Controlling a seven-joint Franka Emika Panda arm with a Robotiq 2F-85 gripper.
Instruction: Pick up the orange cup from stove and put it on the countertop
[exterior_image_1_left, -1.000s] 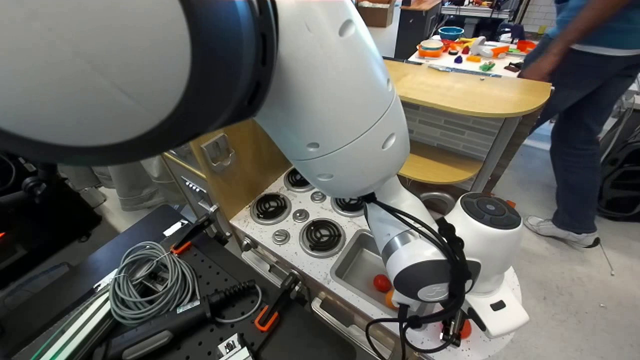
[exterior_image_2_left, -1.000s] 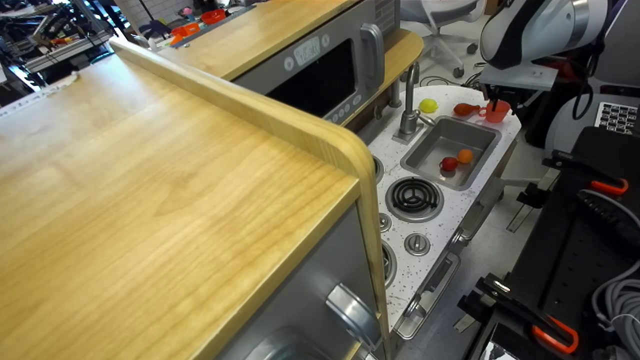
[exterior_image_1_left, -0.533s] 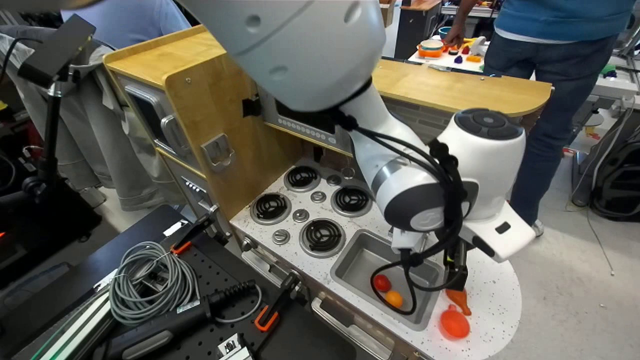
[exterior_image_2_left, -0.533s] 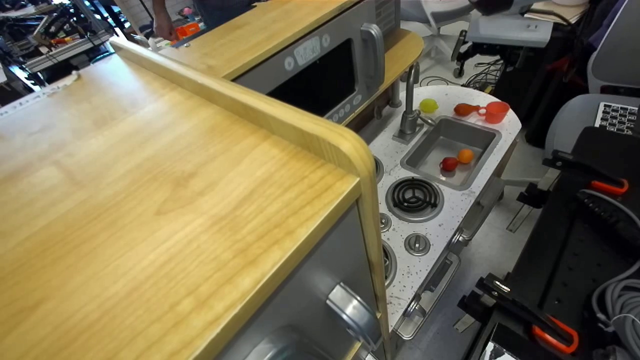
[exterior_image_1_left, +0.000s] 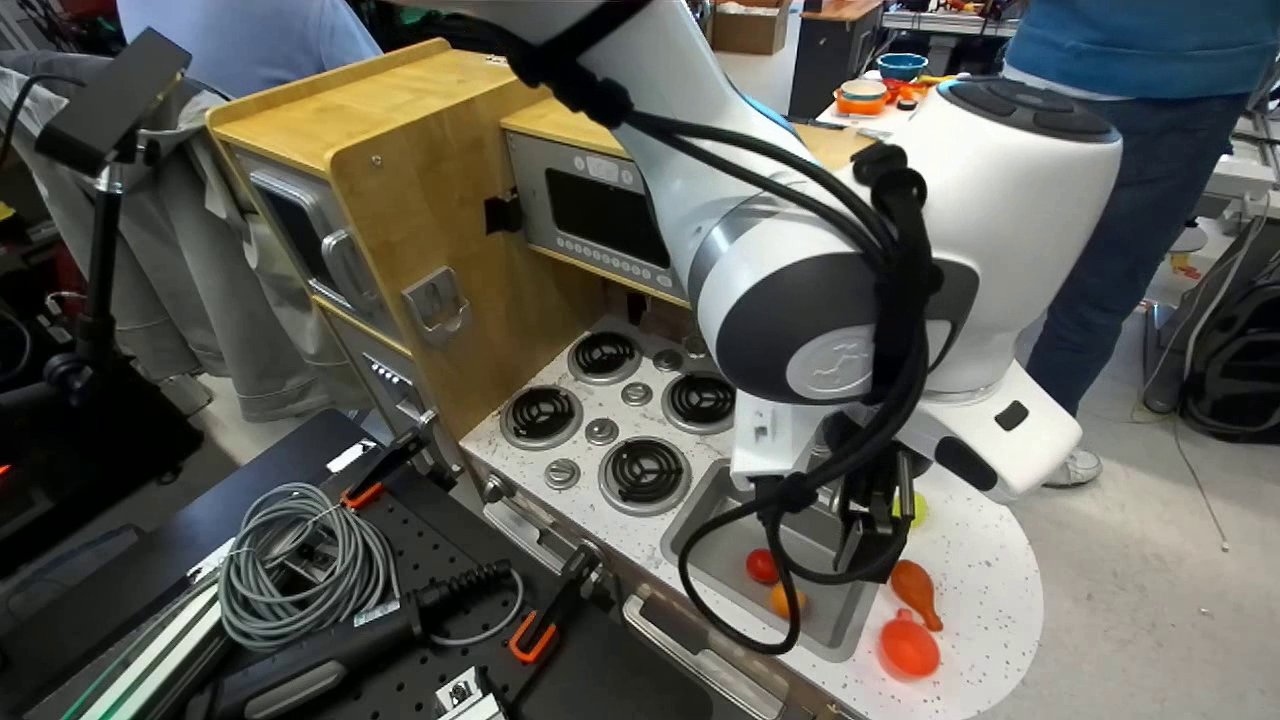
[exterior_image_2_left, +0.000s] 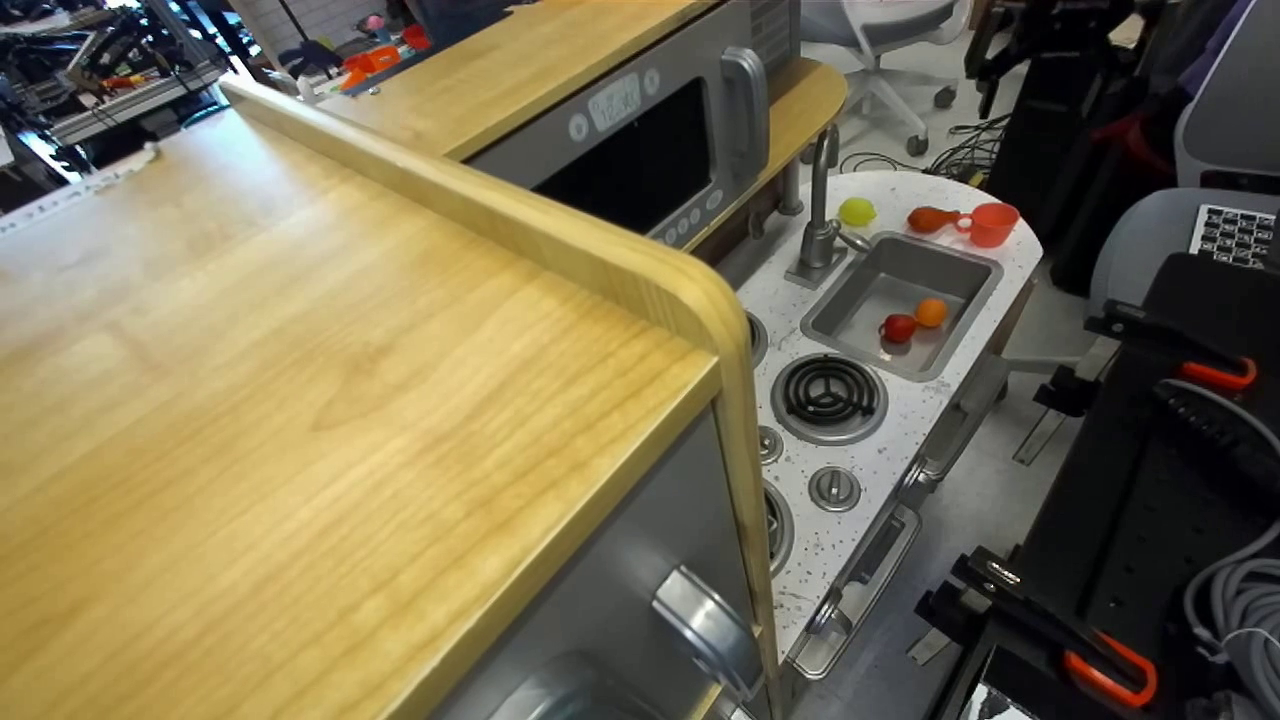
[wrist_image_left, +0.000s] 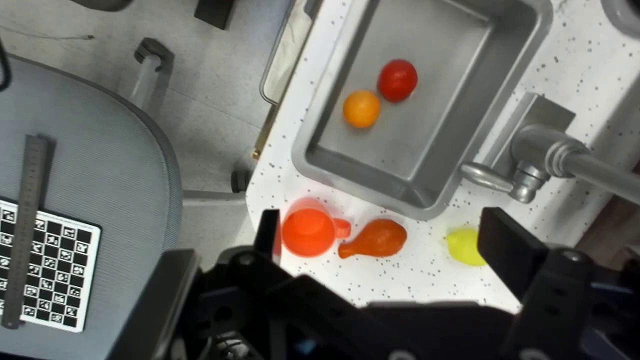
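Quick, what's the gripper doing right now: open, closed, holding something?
Gripper: open, jaws wide apart, holding nothing; the orange cup sits on the countertop.

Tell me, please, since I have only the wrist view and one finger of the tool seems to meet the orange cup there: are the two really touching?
Observer: No, an exterior view shows the orange cup apart from the tool.
Operator: Thank you; what lies past the sink, on the side away from the cup?
Observer: The stove; an exterior view shows four burners on it.
Operator: And is anything raised behind it, please?
Observer: Yes, a grey microwave, seen in both exterior views.
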